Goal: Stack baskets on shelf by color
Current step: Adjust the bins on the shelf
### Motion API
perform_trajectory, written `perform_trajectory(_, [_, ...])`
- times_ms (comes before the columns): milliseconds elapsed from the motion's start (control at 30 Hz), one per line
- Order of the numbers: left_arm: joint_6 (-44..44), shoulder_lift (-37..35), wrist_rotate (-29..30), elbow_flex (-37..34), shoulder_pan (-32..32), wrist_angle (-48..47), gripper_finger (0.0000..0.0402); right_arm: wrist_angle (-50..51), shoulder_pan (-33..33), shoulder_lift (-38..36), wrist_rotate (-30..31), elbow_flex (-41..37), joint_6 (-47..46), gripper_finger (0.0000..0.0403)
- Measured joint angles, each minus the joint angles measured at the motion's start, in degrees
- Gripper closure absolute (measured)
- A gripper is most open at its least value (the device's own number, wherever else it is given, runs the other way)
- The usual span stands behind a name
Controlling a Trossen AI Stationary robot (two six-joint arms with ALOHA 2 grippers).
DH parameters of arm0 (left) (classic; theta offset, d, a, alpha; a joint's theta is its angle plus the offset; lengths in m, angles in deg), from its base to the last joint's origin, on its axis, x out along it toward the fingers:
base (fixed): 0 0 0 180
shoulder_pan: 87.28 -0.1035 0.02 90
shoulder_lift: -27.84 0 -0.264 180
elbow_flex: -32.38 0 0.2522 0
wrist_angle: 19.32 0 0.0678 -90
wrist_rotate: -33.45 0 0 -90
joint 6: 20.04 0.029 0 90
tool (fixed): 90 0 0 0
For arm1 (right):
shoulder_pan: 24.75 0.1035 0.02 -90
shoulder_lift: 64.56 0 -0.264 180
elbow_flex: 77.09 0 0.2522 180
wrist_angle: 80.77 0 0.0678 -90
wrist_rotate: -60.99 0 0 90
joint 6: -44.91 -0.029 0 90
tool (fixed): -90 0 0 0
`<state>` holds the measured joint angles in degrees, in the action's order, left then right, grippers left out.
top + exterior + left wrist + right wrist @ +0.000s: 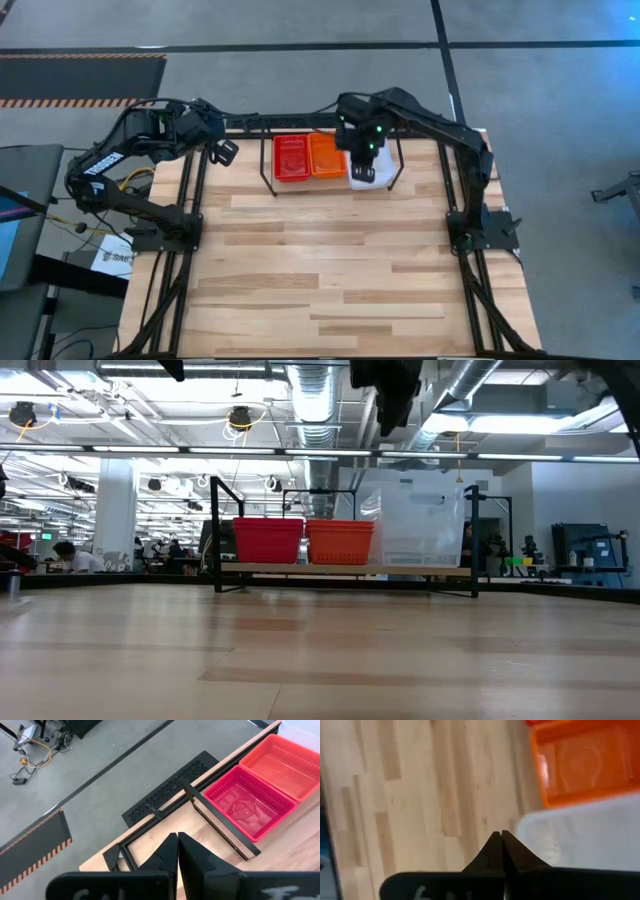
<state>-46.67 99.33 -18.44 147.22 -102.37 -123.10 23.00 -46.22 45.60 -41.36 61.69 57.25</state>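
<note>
- The right gripper (366, 158) is hovering above the clear basket (366, 178) at upper centre of the high view, its jaws pressed together on nothing.
- The left gripper (224, 152) is waiting at upper left, jaws likewise closed and empty.
- The red basket (291, 157), orange basket (326, 155) and clear one are sitting side by side on the shelf (270, 180).
- Judging by this, the sorting looks nearly finished; the right arm should be lifting straight up to avoid nudging the clear basket.
- The low view is showing the clear basket (420, 525) standing taller than its neighbours, which the overhead view is hiding.
</note>
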Motion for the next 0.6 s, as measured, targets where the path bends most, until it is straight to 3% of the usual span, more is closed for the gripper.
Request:
perform_trajectory(267, [0.7, 0.0, -0.3, 0.0, 0.0, 0.0, 0.0402, -0.1, 5.2, -1.3, -1.2, -2.2, -5.0, 0.0403])
perform_trajectory(600, [4.5, 0.0, -0.4, 0.0, 0.0, 0.0, 0.0401, -3.7, 6.7, -1.1, 0.6, -23.6, -8.5, 0.0403])
